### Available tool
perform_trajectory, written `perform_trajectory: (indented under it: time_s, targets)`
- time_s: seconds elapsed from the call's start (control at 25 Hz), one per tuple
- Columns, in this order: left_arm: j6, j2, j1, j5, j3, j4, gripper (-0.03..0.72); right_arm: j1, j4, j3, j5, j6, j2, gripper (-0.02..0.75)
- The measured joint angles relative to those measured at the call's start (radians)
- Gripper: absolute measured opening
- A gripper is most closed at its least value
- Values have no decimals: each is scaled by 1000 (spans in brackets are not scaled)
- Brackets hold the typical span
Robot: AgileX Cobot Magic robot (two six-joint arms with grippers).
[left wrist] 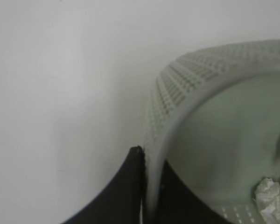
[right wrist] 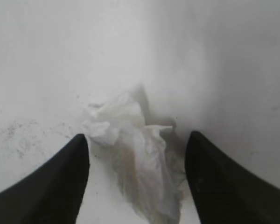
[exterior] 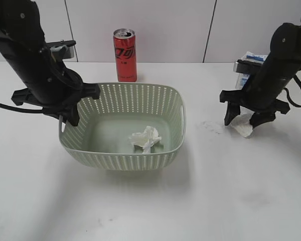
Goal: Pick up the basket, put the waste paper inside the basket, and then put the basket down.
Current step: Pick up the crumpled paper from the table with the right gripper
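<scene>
The pale green slotted basket point(exterior: 121, 155) stands mid-table with one crumpled white paper wad point(exterior: 146, 138) inside. My left gripper point(exterior: 67, 119) is shut on the basket's left rim, one finger inside and one outside the wall point(left wrist: 154, 154); the wad shows at the lower right of the left wrist view point(left wrist: 270, 198). My right gripper point(exterior: 245, 121) is open, its fingers straddling a second white paper wad point(exterior: 242, 126) lying on the table at the right. In the right wrist view that wad point(right wrist: 137, 158) lies between the two dark fingers point(right wrist: 137, 144), untouched.
A red drink can point(exterior: 125, 54) stands behind the basket by the wall. A blue-and-white carton point(exterior: 248, 68) stands behind my right arm. The white table point(exterior: 150, 206) runs on toward the front.
</scene>
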Motion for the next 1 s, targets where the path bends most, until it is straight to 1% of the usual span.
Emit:
perform_trajectory:
  time_s: [0.08, 0.12, 0.24, 0.28, 0.32, 0.36, 0.4, 0.52, 0.64, 0.72, 0.8, 0.92, 1.0]
  targets:
    - [0, 0, 0, 0, 0, 0, -17, 0, -4, -2, -14, -2, 3, 469]
    - [0, 0, 0, 0, 0, 0, -15, 0, -7, -2, -18, -4, 3, 421]
    - [0, 0, 0, 0, 0, 0, -15, 0, -14, -2, -21, -4, 7, 225]
    - [0, 0, 0, 0, 0, 0, -15, 0, -14, -2, -21, -4, 7, 142]
    - [0, 0, 0, -1, 0, 0, -15, 0, -14, -2, -21, -4, 8, 85]
    - [0, 0, 0, -1, 0, 0, -15, 0, -14, -2, -21, -4, 8, 58]
    - [0, 0, 0, -1, 0, 0, -15, 0, -14, -2, -21, -4, 8, 41]
    - [0, 0, 0, -1, 0, 0, -14, 0, -2, -2, -19, -12, 4, 34]
    - [0, 0, 0, -1, 0, 0, -13, 7, 60, -7, 0, -100, -35, 29]
    - [0, 0, 0, -3, 0, 0, -13, 26, 154, -18, 5, -203, -91, 28]
    - [0, 0, 0, -7, 0, 0, -13, 62, 266, -30, 6, -354, -168, 28]
    - [0, 0, 0, -9, 0, 0, -11, 146, 439, -36, 5, -583, -262, 28]
    - [0, 0, 0, -11, 0, 0, -11, 208, 498, -36, -8, -677, -296, 27]
